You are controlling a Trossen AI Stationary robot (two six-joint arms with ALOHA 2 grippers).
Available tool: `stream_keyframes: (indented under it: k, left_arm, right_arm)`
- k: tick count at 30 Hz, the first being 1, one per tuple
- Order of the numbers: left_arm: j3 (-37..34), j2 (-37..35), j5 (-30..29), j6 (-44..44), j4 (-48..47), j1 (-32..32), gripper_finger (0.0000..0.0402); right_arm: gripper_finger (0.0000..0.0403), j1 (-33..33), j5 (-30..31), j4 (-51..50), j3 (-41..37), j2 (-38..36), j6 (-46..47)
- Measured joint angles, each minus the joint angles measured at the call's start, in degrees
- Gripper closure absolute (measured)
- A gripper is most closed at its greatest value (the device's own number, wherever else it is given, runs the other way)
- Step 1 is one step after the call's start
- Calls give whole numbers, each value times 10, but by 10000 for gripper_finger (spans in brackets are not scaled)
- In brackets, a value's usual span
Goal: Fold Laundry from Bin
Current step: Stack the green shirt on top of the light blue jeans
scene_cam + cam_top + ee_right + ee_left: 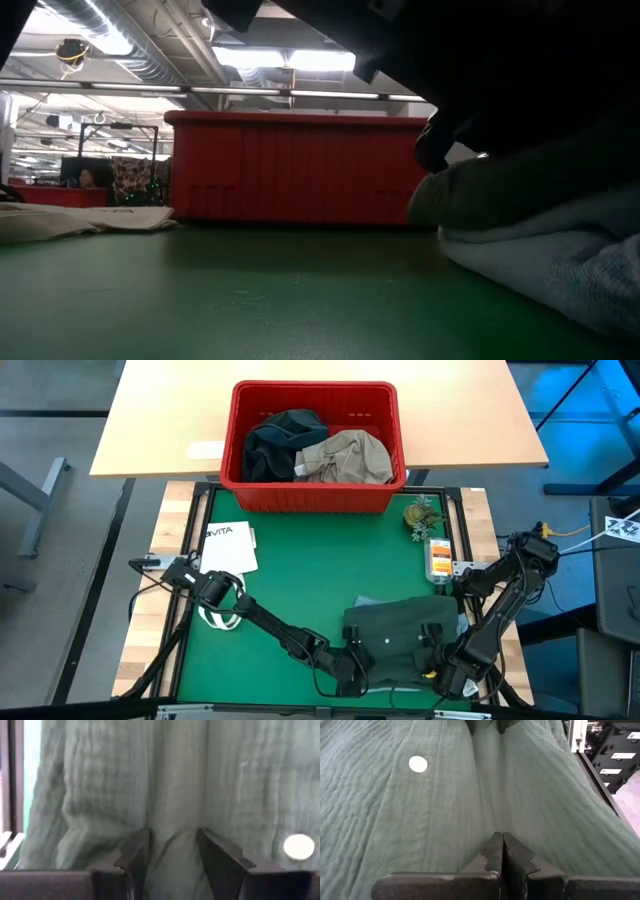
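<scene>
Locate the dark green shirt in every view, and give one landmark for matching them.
High view: dark green shirt flat at the mat's near edge, between both grippers.
Low view: right side.
Left wrist view: fills the frame.
Right wrist view: fills the frame.
Landmark: its white button.

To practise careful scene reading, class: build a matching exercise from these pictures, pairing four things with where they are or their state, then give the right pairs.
Things:
1. dark green shirt
2. khaki garment
3. left gripper
4. small plant

Places or states:
A. inside the red bin
B. shut, pinching cloth
C. spread on the green mat near the front edge
D. on the mat's far right corner, beside the bin

Pairs: 1-C, 2-A, 3-B, 4-D
</scene>
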Motion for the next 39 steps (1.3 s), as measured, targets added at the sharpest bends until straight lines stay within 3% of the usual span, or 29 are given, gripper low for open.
stream_keyframes:
  k: [9,15,22,30,39]
  left_arm:
    - [0,0,2,0,-2,0,402]
    - [3,-2,1,4,-9,-5,402]
    - [39,-2,7,28,-13,-14,402]
    - [93,-2,-1,77,-37,-30,402]
    - [97,-3,3,25,-86,-28,402]
  right_arm:
    - [229,3,-78,-8,0,-2,-3]
    - [229,4,-93,-91,36,-2,-7]
    - [229,5,-89,-158,93,-2,-8]
    - [229,38,-79,-162,120,-2,8]
    - [229,105,2,-162,109,0,86]
